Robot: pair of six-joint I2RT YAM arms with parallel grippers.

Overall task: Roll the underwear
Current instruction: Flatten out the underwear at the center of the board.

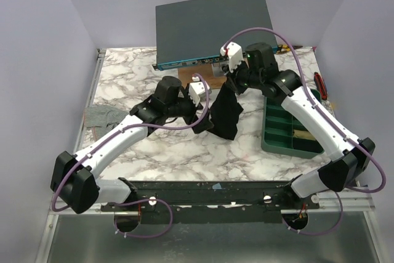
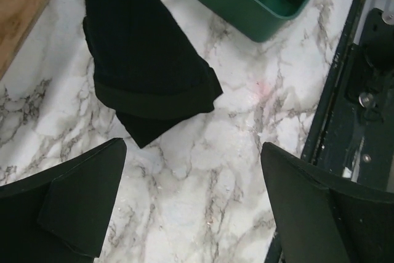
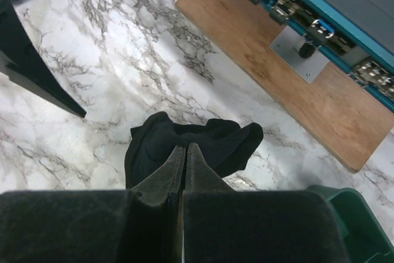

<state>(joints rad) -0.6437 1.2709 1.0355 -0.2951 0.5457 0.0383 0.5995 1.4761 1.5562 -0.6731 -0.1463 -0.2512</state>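
Note:
The black underwear [image 1: 226,112] hangs in a long limp fold above the marble table, its lower end near the table. My right gripper [image 1: 232,82] is shut on its top edge; in the right wrist view the cloth [image 3: 154,143] bunches below my closed right gripper [image 3: 185,147]. My left gripper [image 1: 206,121] is open and empty, just left of the hanging cloth's lower end. In the left wrist view the underwear's hem [image 2: 151,93] hangs beyond my open left gripper [image 2: 191,170], apart from both fingers.
A green compartment tray [image 1: 289,129] sits at the right. A dark case on a wooden board [image 1: 212,26] stands at the back. A grey striped garment [image 1: 101,117] lies at the left edge. A red-handled tool [image 1: 320,84] lies by the tray.

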